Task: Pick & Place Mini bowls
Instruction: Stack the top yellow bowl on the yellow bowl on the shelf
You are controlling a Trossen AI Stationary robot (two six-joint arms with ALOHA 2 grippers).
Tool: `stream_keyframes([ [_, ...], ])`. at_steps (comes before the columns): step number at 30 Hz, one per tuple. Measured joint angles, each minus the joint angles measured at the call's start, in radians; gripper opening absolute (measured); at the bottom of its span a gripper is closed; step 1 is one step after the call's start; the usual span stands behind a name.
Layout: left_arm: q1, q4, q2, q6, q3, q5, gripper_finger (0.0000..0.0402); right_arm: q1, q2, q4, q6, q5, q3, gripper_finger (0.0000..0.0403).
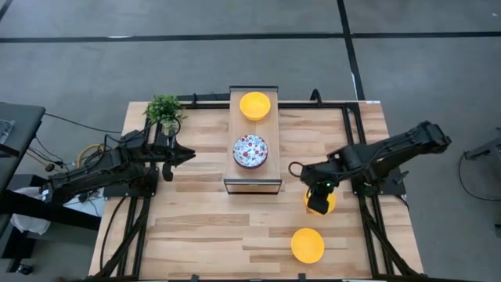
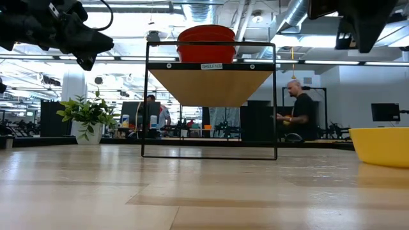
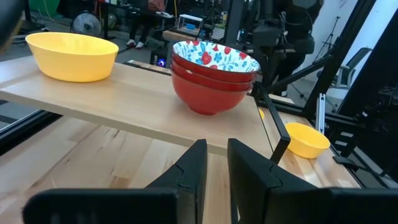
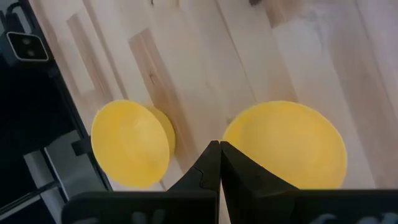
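- Sitting on the raised shelf (image 1: 253, 182) at the surface's far-middle edge are a yellow bowl (image 1: 254, 104) and a stack of patterned bowls (image 1: 250, 151); that part looks done.
- Two more yellow bowls remain on the surface (image 1: 203, 227) near its right edge: one (image 1: 308, 244) by the near edge, one (image 1: 330, 203) under the right gripper (image 1: 317, 205).
- The right fingers are pressed together, holding nothing.
- The left gripper (image 1: 186, 155) waits beside the shelf, fingers slightly apart, empty.
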Motion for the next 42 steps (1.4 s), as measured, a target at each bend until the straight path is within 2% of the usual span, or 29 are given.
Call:
stream_keyframes([
  [11, 0.0, 0.0, 0.0, -0.003, 0.0, 0.0, 0.0062, -0.001, 0.119, -0.004, -0.011, -0.043, 0.0, 0.0],
  [21, 0.0, 0.0, 0.001, -0.005, 0.0, 0.0, 0.0062, 0.0, 0.132, 0.005, 0.008, -0.052, 0.0, 0.0005],
  [25, 0.0, 0.0, 0.001, -0.011, 0.0, 0.001, 0.0063, 0.002, 0.132, 0.008, 0.008, -0.052, 0.0, 0.003],
  [34, 0.0, 0.0, 0.001, -0.011, 0.0, 0.001, 0.0062, 0.037, 0.132, 0.008, 0.016, -0.039, 0.0, 0.0123],
  [42, 0.0, 0.0, 0.001, -0.011, 0.0, 0.001, 0.0063, 0.131, 0.132, 0.007, 0.058, 0.103, 0.0, 0.0161],
])
